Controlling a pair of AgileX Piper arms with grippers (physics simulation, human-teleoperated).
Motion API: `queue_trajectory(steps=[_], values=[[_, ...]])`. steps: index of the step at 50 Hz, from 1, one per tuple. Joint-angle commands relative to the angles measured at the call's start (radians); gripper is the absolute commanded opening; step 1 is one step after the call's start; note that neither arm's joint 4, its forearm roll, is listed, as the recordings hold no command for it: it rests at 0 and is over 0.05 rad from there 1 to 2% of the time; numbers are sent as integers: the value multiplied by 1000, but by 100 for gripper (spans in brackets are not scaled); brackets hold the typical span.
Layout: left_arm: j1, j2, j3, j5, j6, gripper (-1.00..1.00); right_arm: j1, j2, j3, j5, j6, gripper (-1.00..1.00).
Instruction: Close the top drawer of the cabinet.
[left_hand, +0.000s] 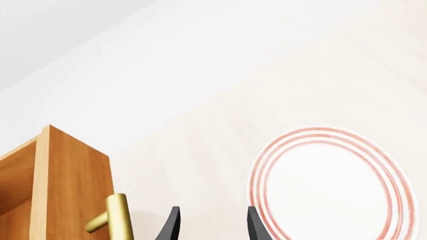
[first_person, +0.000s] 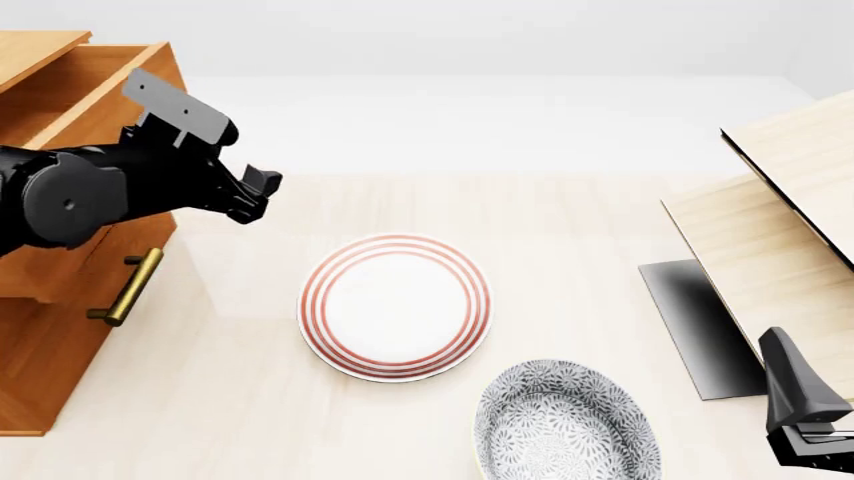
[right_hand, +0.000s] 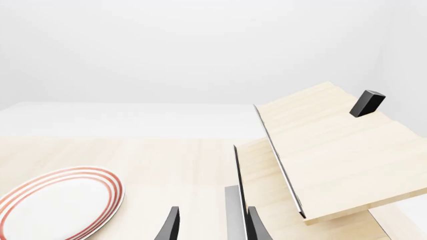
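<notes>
Top drawer of the cabinet is pulled out at the far left of the table; its inside is mostly hidden behind the left arm, so I cannot tell if something lies in it. One brass handle shows, on the lower front. Two plates lie on the table, a red-ringed plate and a grey patterned plate, both with nothing on them. The left gripper is beside the drawer, its fingers spread, pinching nothing. The right gripper is also spread, near the pale furniture.
</notes>
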Motion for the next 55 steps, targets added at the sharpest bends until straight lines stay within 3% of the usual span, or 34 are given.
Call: queue_trajectory(steps=[1,27,55], values=[[87,-46,11,11,-4,100,0,0,0,-1,0,100],[262,-3,64,-63,64,100,0,0,0,0,0,100],[413,-88,62,-18,83,100,0,-2,0,2,-1,100]])
